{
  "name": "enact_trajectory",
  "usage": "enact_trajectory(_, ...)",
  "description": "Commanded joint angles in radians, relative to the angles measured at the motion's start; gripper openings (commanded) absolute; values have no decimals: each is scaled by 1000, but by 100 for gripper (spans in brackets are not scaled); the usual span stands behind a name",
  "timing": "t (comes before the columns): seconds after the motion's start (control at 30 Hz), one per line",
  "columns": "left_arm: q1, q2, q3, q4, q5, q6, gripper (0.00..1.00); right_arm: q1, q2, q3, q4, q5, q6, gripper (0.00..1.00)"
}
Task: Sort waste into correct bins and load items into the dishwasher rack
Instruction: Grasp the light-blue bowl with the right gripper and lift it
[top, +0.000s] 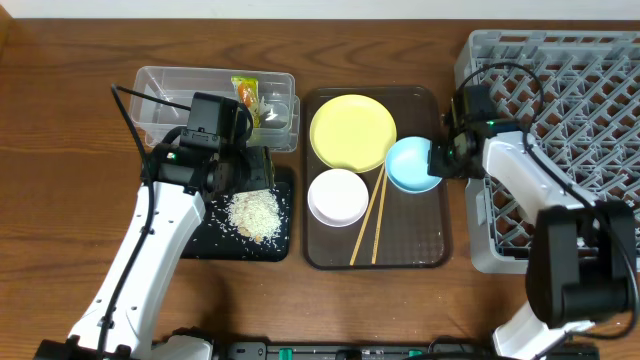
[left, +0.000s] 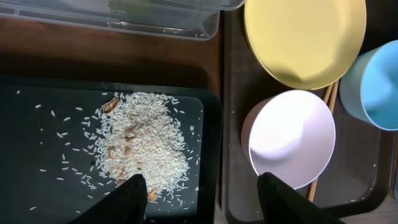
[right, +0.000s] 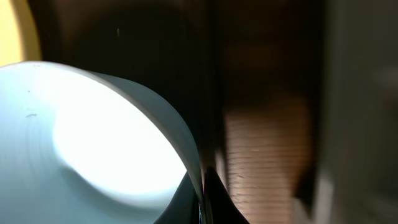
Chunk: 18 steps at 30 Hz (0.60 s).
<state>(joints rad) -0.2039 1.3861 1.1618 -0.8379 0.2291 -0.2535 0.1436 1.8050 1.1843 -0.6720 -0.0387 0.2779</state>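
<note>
Left half of the counter (top: 60, 150), near the back edge: clear tub (top: 160, 85) with the green-and-yellow wrapper (top: 245, 97) inside at its right end. There's something whitish next to the wrapper, can't tell what.

Just in front of the tub: black tray (top: 283, 225) holding the rice heap (top: 253, 212). The pile sits right of the tray's centre, with loose grains scattered around it and a few brown bits mixed in.

Left jaws: spread wide, holding nothing. They hang above the black tray's right rim, one finger (left: 132, 194) over the edge of the rice, the other over the white bowl's near rim.

Centre of the counter: brown serving tray (top: 425, 240).
- Yellow plate (top: 352, 132) at its back left.
- White bowl (top: 338, 197) in front of the plate, upright and empty.
- Chopsticks (top: 370, 215) lie just right of the white bowl, slanted from the plate's rim toward the tray's front edge.
- Blue bowl (top: 408, 165) at the back right of the tray, touching or just overlapping the plate's rim. It looks tilted in the left wrist view.

Right jaws: narrow, clamped on the blue bowl's right rim. The right wrist view shows the rim running down between the two fingertips.

Right edge of the counter: grey rack (top: 570, 90), lattice open. The right arm (top: 520, 170) lies across its left wall.
</note>
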Motion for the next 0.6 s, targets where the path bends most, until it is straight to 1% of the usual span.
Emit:
enact_trajectory(0.0, 1, 0, 5, -3, -10, 16, 60, -16, -126, 53, 16, 114, -18, 1)
enact_trajectory(0.07, 1, 0, 5, -3, -10, 16, 60, -20, -183, 64, 58, 208, -52, 1)
enact_trajectory(0.13, 1, 0, 5, -3, -10, 16, 60, -20, -232, 64, 134, 325, -106, 1)
enact_trajectory(0.2, 1, 0, 5, -3, -10, 16, 60, -20, -260, 64, 226, 420, -190, 1)
enact_trajectory(0.33, 1, 0, 5, -3, -10, 16, 60, -20, -260, 64, 413, 535, -431, 1)
enact_trajectory(0.47, 1, 0, 5, -3, -10, 16, 60, -42, -226, 64, 619, 633, -641, 1)
enact_trajectory(0.57, 1, 0, 5, -3, -10, 16, 60, -65, -180, 64, 762, 644, -788, 1)
